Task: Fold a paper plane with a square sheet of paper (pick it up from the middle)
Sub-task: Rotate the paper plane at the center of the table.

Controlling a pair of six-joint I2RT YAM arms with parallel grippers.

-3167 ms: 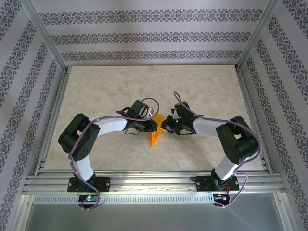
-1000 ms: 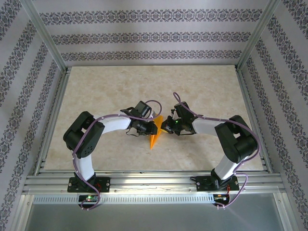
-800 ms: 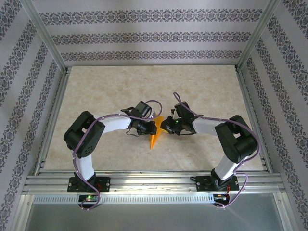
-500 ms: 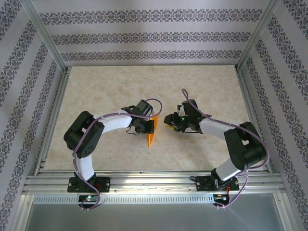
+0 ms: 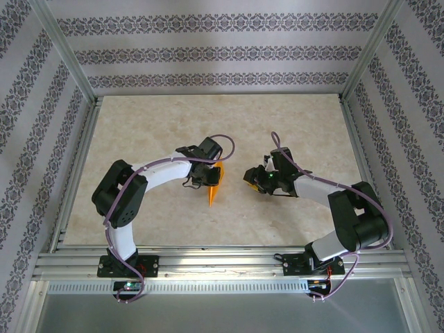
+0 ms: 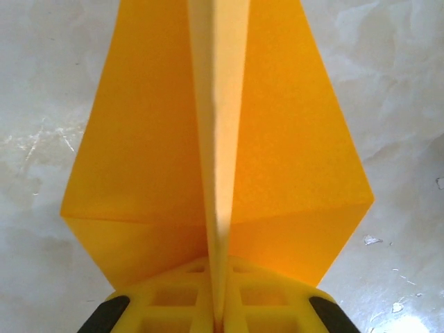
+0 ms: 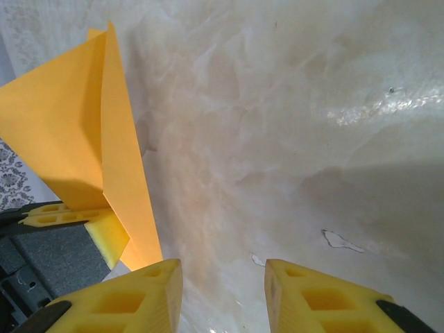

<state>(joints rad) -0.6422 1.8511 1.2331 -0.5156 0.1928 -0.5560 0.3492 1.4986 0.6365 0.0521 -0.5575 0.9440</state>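
The orange-yellow paper plane (image 5: 216,189) hangs just above the table middle, its point toward the near edge. My left gripper (image 5: 211,177) is shut on its central ridge. In the left wrist view the ridge (image 6: 218,166) runs up from between the pressed yellow fingers (image 6: 173,305), with the two wings (image 6: 298,146) spread to either side. My right gripper (image 5: 251,175) stands open to the right of the plane, apart from it, with nothing between its fingers (image 7: 132,302). The right wrist view has the plane (image 7: 76,125) at the left, held by the other gripper's yellow pad (image 7: 104,232).
The pale marble table (image 5: 291,125) is bounded by an aluminium frame (image 5: 208,260) at the near edge and patterned walls on three sides. A few small chips mark the surface (image 7: 340,241).
My right gripper let go of the plane, opened and drew back to the right. My left gripper closed and carried the plane slightly left and up, its point swinging left.
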